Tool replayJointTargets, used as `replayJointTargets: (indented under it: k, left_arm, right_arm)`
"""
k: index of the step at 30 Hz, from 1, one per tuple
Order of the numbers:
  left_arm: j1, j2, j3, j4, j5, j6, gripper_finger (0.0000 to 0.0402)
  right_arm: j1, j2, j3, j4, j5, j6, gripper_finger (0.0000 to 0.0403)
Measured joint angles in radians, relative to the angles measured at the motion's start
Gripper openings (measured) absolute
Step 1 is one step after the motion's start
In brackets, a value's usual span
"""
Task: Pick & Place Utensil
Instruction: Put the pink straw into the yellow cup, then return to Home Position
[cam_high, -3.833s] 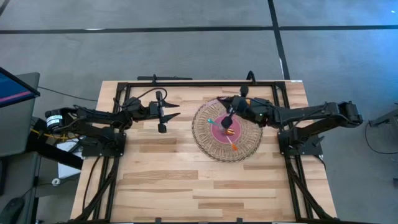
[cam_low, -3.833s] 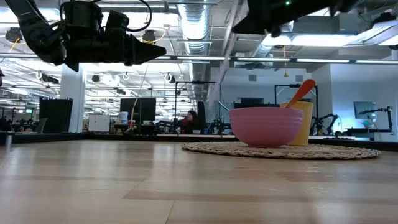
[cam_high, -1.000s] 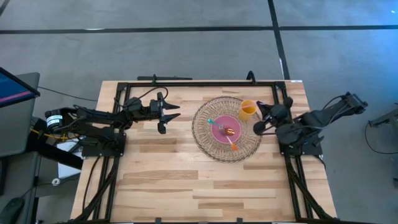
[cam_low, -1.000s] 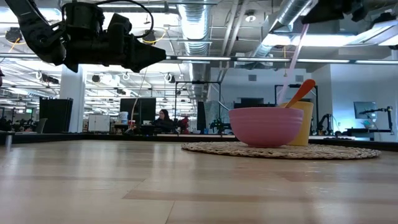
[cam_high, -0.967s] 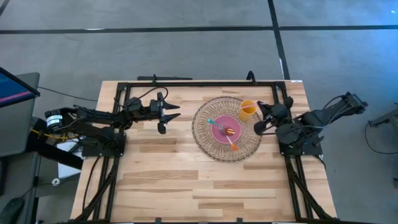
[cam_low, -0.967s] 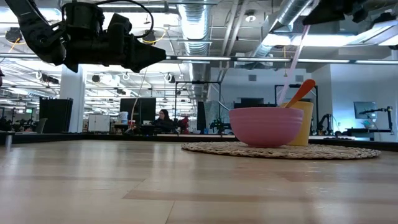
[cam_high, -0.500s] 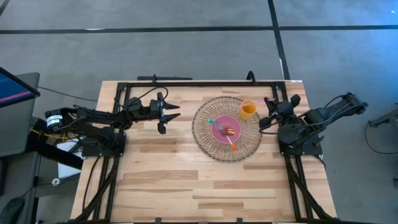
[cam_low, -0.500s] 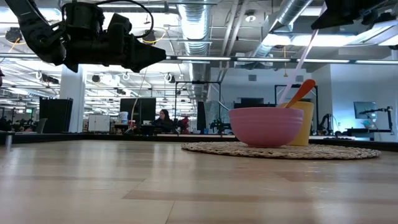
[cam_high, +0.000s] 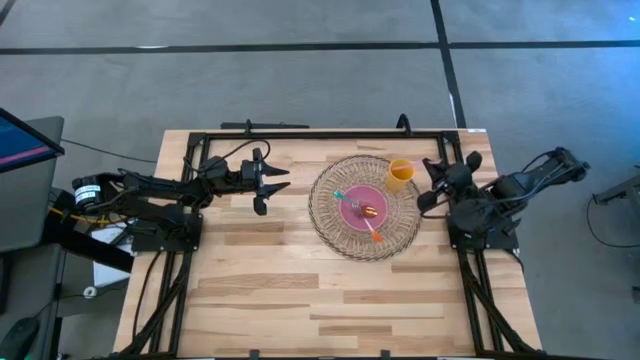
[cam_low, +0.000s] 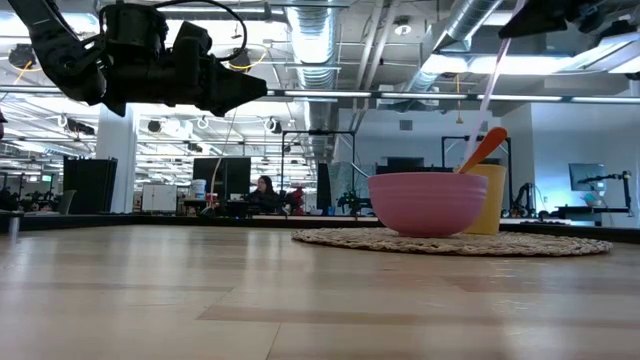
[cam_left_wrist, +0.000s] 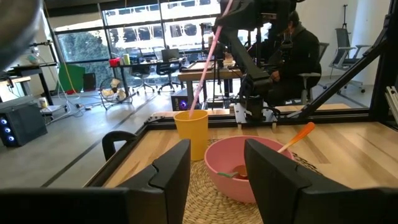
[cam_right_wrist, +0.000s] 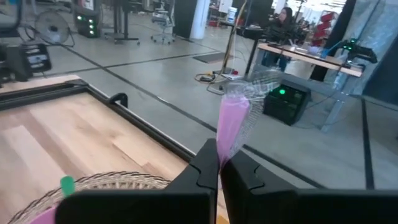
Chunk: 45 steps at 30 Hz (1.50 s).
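A pink utensil (cam_low: 490, 85) slants down from my right gripper (cam_low: 545, 15) to the mouth of a yellow cup (cam_left_wrist: 191, 133). The cup stands on a round woven mat (cam_high: 363, 207), on its far right part. A pink bowl (cam_high: 362, 209) sits at the mat's middle with an orange utensil (cam_left_wrist: 296, 135) leaning on its rim and a green one (cam_high: 341, 196) inside. My right gripper (cam_high: 430, 185) hovers just right of the cup, shut on the pink utensil. My left gripper (cam_high: 275, 180) waits open above the table, left of the mat. My right gripper pinches the pink utensil's upper part (cam_right_wrist: 229, 134) between its two fingers (cam_right_wrist: 205, 167), with a pale translucent end (cam_right_wrist: 254, 84) sticking out past them. The utensil hangs tilted, its lower end (cam_left_wrist: 191, 107) at the cup's mouth; whether it touches the cup cannot be told.
A black metal frame (cam_high: 320, 133) runs along the table's far edge and both sides. Bare wooden tabletop (cam_high: 300, 290) lies toward the near edge. People sit at desks in the room beyond (cam_low: 262, 190).
My right gripper has moved well toward the table's right edge, still shut on the pink utensil. The utensil's upper end has moved with it and leans more, while its lower end has stayed at the cup.
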Motion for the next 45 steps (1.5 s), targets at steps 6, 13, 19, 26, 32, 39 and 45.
replayJointTargets:
  k: [6,13,19,26,32,39,45]
  left_arm:
    - [0.0,0.0,0.0,0.0,0.0,0.0,0.0152]
    - [0.0,0.0,0.0,0.001,0.0,0.002,0.0152]
    - [0.0,0.0,0.0,0.013,0.0,0.041,0.0152]
    - [0.0,0.0,0.0,0.024,0.0,0.064,0.0152]
    - [0.0,0.0,0.0,0.031,0.0,0.064,0.0152]
    - [0.0,0.0,0.0,0.038,0.0,0.064,0.0152]
    - [0.0,0.0,0.0,0.039,0.0,0.064,0.0152]
  right_arm:
    - [0.005,0.0,0.0,-0.013,-0.132,0.044,0.0]
    - [-0.059,0.008,-0.044,-0.053,-0.181,0.063,0.0013]
    - [-0.114,0.025,-0.046,-0.037,-0.188,0.069,0.0066]
    - [-0.154,0.042,-0.046,-0.027,-0.207,0.069,0.0111]
    - [-0.181,0.042,-0.046,-0.022,-0.236,0.072,0.0129]
    - [-0.241,0.042,-0.046,0.077,-0.212,-0.028,0.0141]
    - [-0.302,0.043,-0.046,0.322,-0.21,-0.155,0.0137]
